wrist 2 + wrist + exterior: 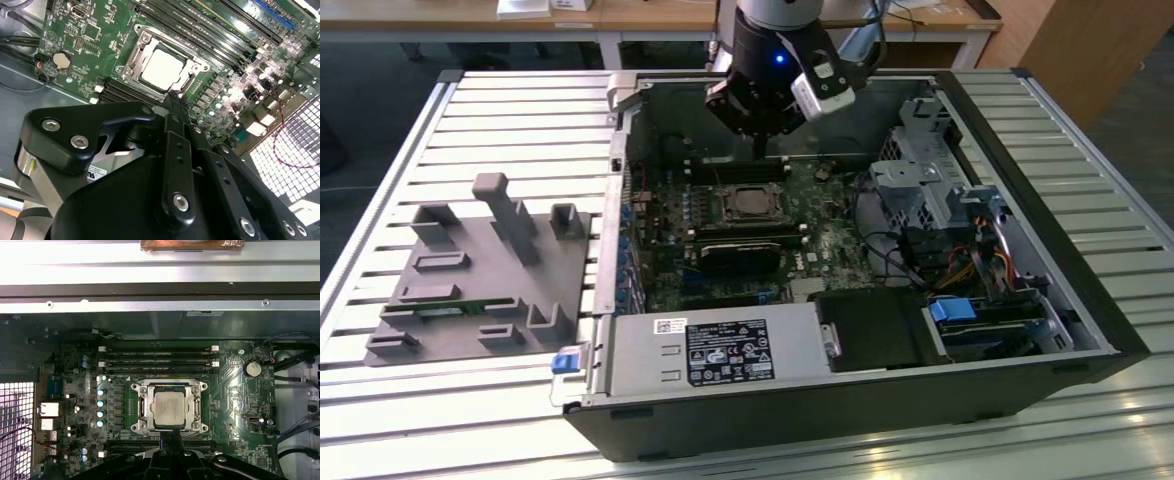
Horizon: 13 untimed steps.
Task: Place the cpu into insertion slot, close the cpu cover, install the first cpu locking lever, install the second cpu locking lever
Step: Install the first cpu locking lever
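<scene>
Slatted table [494, 110]; tool [758, 150] vertical near cpu [750, 203]

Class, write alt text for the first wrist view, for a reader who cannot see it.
A silver-grey cpu sits in the insertion slot on a green motherboard, with the metal cpu cover lying flat around it. The black end effector, shut, has its tip at one edge of the cover; long memory slots run alongside.

Lab workshop, slatted metal bench [400, 150], opened computer case [854, 415]
</scene>
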Tool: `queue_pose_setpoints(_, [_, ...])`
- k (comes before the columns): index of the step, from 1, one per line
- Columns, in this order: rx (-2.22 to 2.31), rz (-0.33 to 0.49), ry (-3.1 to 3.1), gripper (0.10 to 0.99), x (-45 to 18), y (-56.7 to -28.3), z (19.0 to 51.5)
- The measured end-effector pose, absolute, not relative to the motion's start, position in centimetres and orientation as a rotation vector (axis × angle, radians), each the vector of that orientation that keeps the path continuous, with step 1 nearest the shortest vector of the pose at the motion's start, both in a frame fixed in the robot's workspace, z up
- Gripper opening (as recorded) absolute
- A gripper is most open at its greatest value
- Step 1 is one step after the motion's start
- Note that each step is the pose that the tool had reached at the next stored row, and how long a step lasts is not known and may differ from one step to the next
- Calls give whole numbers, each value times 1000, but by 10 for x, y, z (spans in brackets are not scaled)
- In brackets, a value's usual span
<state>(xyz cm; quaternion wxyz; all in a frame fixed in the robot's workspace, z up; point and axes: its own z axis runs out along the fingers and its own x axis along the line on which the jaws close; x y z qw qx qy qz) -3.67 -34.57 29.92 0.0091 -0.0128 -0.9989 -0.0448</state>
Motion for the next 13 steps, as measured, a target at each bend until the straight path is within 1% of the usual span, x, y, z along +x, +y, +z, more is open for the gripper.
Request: queue_pose_setpoints(13, [-40, -140, -3120, 106, -37, -346, 297])
